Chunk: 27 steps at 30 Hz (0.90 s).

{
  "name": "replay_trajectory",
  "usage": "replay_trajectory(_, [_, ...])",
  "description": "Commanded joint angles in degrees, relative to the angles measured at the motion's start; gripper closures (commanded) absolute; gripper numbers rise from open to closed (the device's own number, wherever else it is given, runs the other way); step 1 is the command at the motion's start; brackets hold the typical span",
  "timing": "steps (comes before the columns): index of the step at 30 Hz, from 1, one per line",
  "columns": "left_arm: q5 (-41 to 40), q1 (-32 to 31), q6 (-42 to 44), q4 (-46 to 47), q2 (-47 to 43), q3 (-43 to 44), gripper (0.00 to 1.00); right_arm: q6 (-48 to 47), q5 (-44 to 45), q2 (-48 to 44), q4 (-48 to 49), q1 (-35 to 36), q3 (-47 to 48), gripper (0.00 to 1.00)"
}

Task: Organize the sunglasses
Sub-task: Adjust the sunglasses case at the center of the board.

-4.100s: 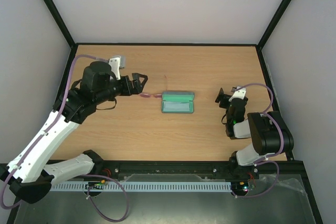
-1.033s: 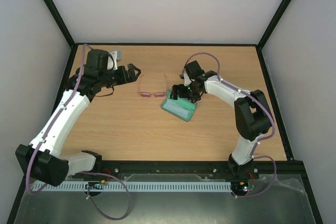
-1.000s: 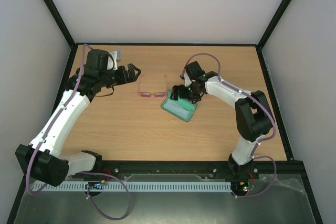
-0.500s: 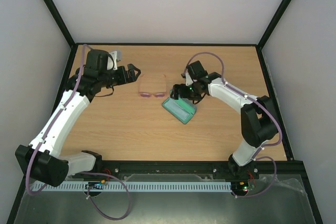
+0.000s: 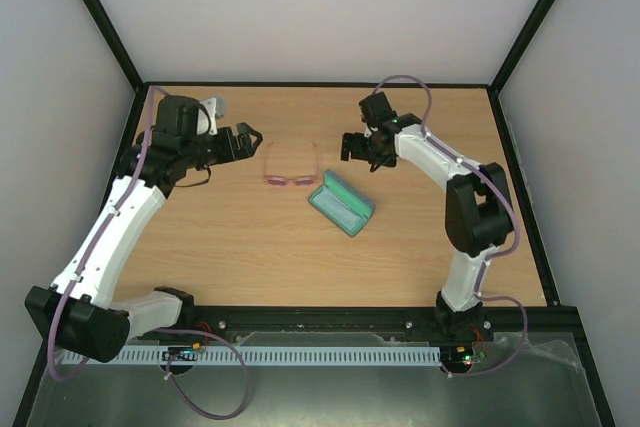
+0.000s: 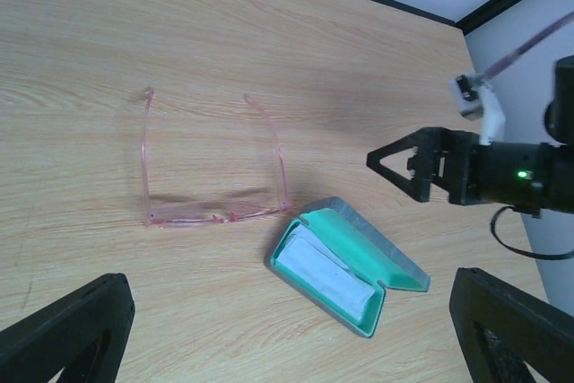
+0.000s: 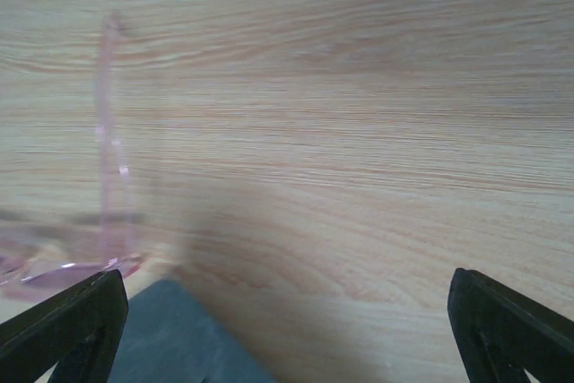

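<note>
Sunglasses [image 5: 290, 182] lie on table [image 5: 240, 247], centre-left, temples unfolded toward far edge, front toward near side. Open case [image 5: 341, 204] sits just right of and nearer than the sunglasses, close to the right hinge, not touching. Cloth [image 6: 323, 268] lies inside case. Left gripper [image 5: 250, 137] is left of the sunglasses; right gripper [image 5: 347, 147] is to their right, behind the case.

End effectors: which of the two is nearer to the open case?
The right end effector, just beyond the case; the left end effector is farther off, past the sunglasses.
</note>
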Motion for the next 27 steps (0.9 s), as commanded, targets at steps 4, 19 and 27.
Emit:
replay_trajectory(4, [0.78, 1.12, 1.17, -1.08, -1.19, -0.50, 0.01, -2.34, 2.90, 6.69, -6.70, 0.38, 2.53, 0.01])
replay_trajectory(19, [0.66, 1.95, 1.61, 0.14, 1.78, -1.73, 0.01, -6.77, 0.95, 5.79, -7.29, 5.92, -4.14, 0.01])
replay_trajectory(27, [-0.22, 1.93, 1.92, 0.67, 2.99, -2.91, 0.01, -8.56, -0.01, 2.02, -6.74, 7.54, -8.75, 0.02])
